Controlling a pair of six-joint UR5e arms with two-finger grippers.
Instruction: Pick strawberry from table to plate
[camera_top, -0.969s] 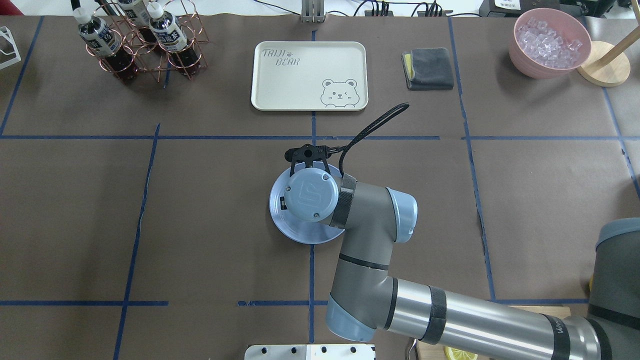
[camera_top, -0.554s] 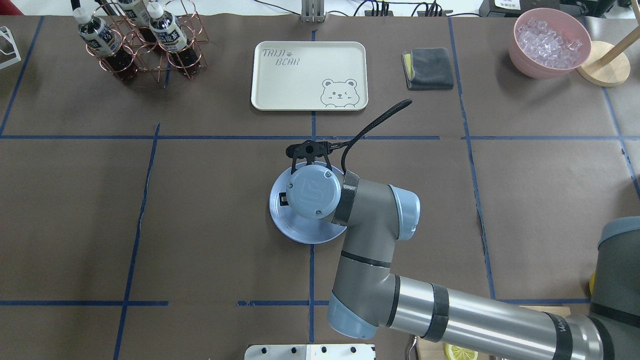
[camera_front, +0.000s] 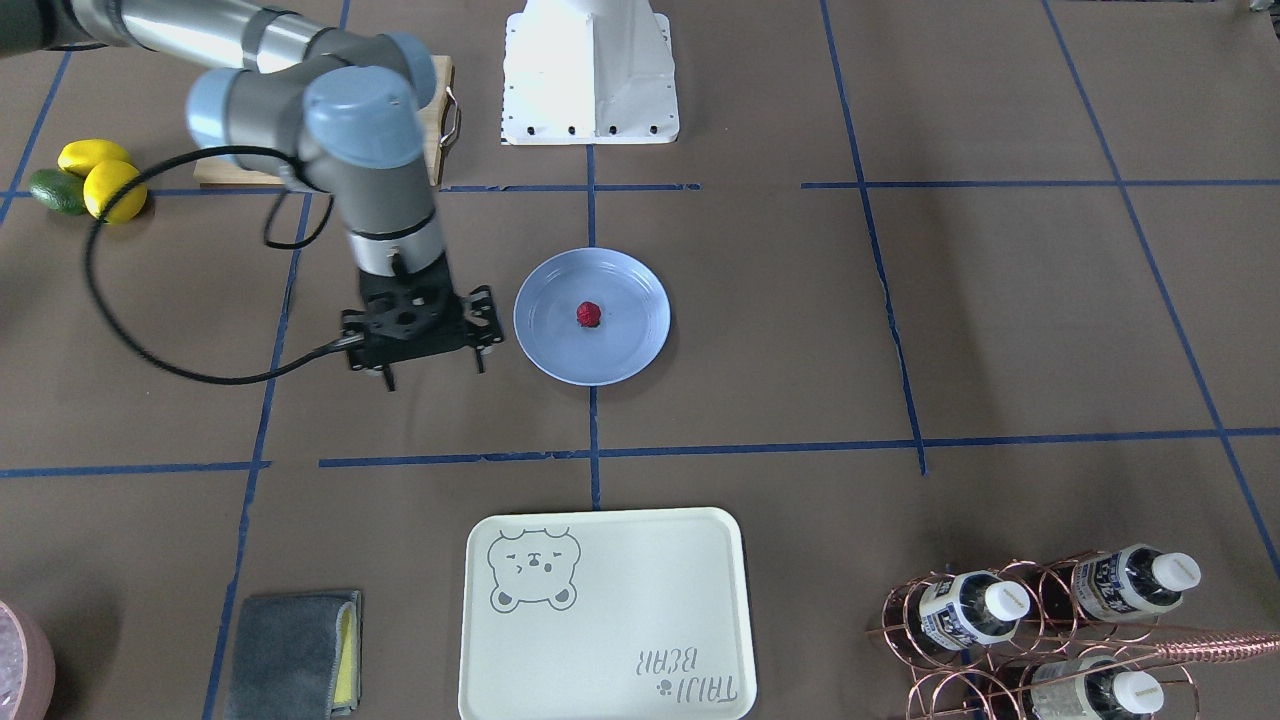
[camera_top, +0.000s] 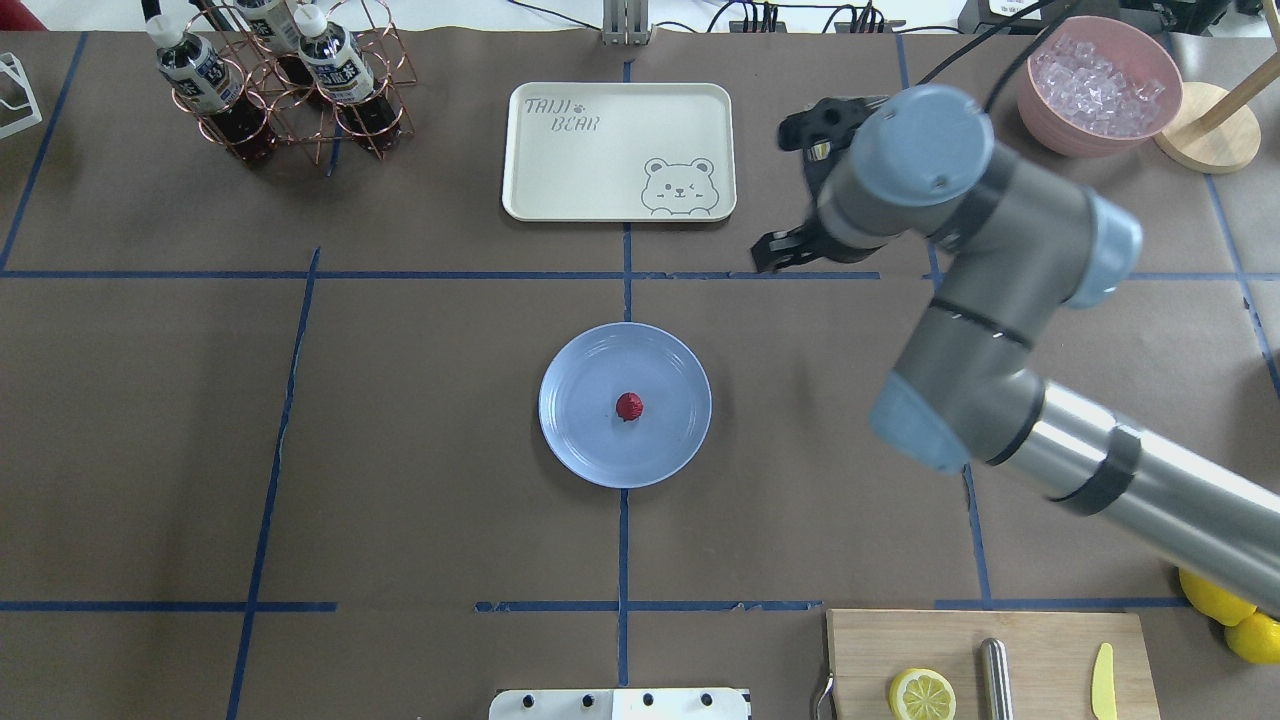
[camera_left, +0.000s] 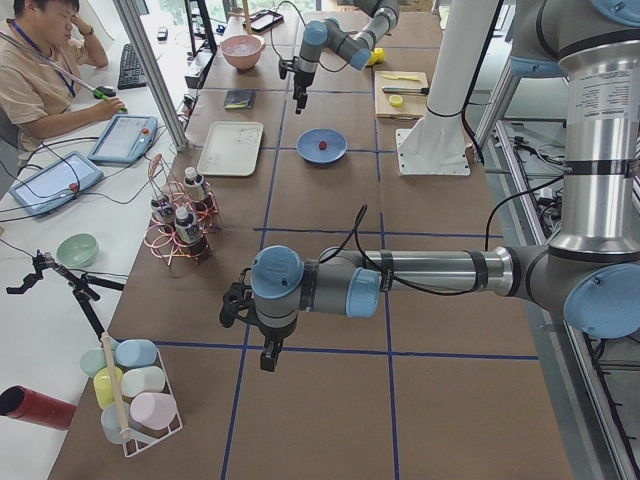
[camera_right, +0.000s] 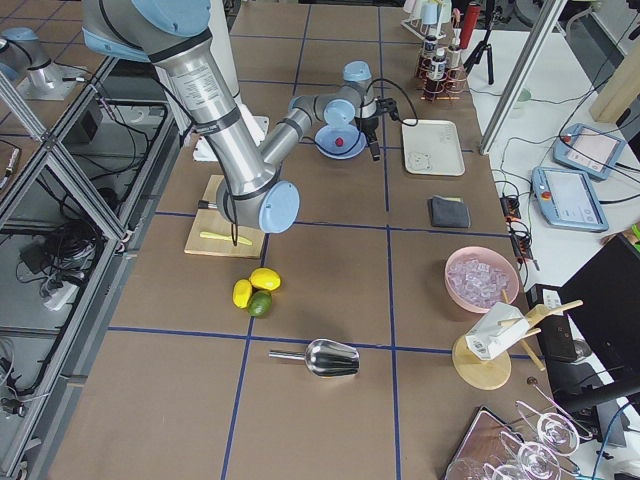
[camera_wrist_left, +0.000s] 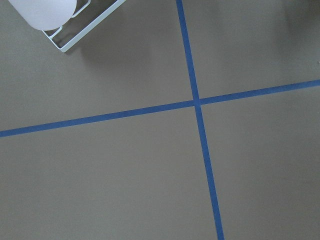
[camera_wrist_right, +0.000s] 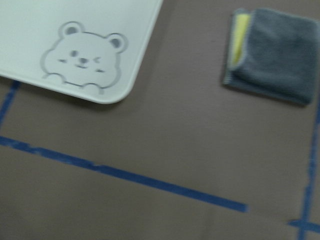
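- The table (camera_top: 400, 450) carries everything. By how things lie on it, the job looks essentially done, with only the arm's retreat left.
- The right arm (camera_top: 1000, 300) reaches over bare paper, off to one side of the plate (camera_top: 672, 450).
- The plate sits on the central tape line and holds the fruit.
- The right gripper (camera_front: 434, 372) hangs beside the plate, clear of it, jaws spread and empty. From overhead its fingers show beside the wrist, and its own blurred camera shows only a tray (camera_wrist_right: 75, 30) corner and a folded cloth (camera_wrist_right: 280, 55).
- The left gripper (camera_left: 262, 350) is far down the table. Only a side view shows it, so I cannot tell how its jaws stand.
- The strawberry (camera_top: 629, 406) rests near mid-plate, too small to show surface detail.
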